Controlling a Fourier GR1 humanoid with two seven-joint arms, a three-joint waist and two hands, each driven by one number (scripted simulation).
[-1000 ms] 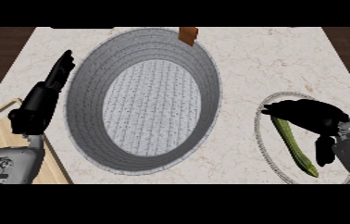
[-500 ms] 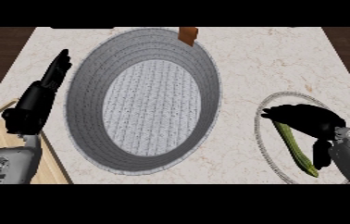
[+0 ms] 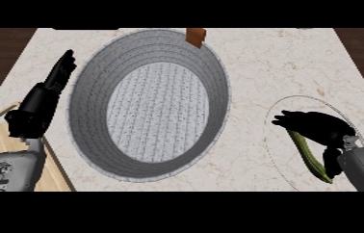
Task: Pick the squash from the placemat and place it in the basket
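My main worry is the grasp itself. The long, thin green squash (image 3: 310, 152) lies flat on the pale round placemat (image 3: 279, 145) at the right edge of the marbled surface (image 3: 270, 63), and only its lower length shows; the upper end is hidden under my right hand (image 3: 316, 125). Something this slim and low can slide or roll out from under the fingers if they close on it off-centre, and from here I cannot see whether the fingertips have reached beneath it or only rest on top. I would judge that a lift taken now might leave it behind or drag the placemat with it.

The second risk is the carry. The large round grey woven basket (image 3: 92, 83) sits well to the left, and a squash held near one end could swing and catch the rim.

The right hand hangs low over the squash, palm down, fingers stretched nearly straight over its upper end, the forearm coming in from the lower right. The left hand (image 3: 44, 99) rests flat-fingered at the left, beside the basket, holding nothing.
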